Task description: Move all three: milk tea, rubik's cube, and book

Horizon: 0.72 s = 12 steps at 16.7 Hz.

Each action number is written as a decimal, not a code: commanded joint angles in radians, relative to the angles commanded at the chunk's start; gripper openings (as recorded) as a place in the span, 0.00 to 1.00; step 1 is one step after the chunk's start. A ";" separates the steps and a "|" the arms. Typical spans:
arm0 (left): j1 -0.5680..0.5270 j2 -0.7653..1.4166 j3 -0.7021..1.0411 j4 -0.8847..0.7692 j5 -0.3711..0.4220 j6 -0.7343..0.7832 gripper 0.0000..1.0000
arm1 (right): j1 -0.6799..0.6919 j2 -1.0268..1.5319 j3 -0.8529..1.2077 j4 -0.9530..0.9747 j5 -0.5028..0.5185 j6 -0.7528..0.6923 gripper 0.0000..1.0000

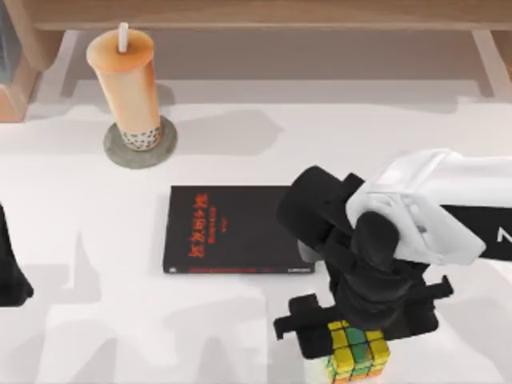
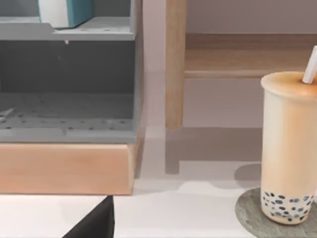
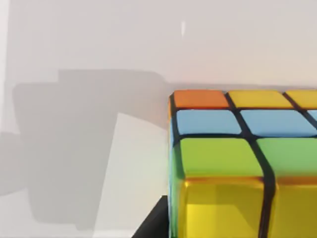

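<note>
Table: white tabletop (image 1: 96, 264), wooden frame along its far edge.
Coaster: round grey disc (image 1: 141, 144) lying on the table, well apart from the right gripper (image 1: 352, 340), far-left of it.
Milk tea: cup (image 1: 128, 84) standing upright on the coaster.
Black book: flat (image 1: 228, 230), just left of the right gripper.
Rubik's cube: (image 1: 356, 352) on the table under the right gripper.

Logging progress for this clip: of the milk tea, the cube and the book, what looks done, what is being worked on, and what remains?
Nothing clearly looks finished. The milk tea stands upright on a grey coaster at the table's back left. In hand: the right gripper is down over the cube at the front edge; whether it grips cannot be told. A light blue book sits on a shelf in the left wrist view. The black book lies mid-table.
</note>
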 joint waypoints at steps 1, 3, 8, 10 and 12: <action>0.000 0.000 0.000 0.000 0.000 0.000 1.00 | 0.000 0.000 0.000 0.000 0.000 0.000 0.00; 0.000 0.000 0.000 0.000 0.000 0.000 1.00 | 0.000 0.000 0.000 0.000 0.000 0.000 0.00; 0.000 0.000 0.000 0.000 0.000 0.000 1.00 | 0.000 0.000 0.000 0.000 0.000 0.000 0.00; 0.000 0.000 0.000 0.000 0.000 0.000 1.00 | -0.002 -0.003 0.003 -0.003 0.000 0.001 0.00; 0.000 0.000 0.000 0.000 0.000 0.000 1.00 | -0.001 -0.015 0.022 -0.032 0.000 0.000 0.00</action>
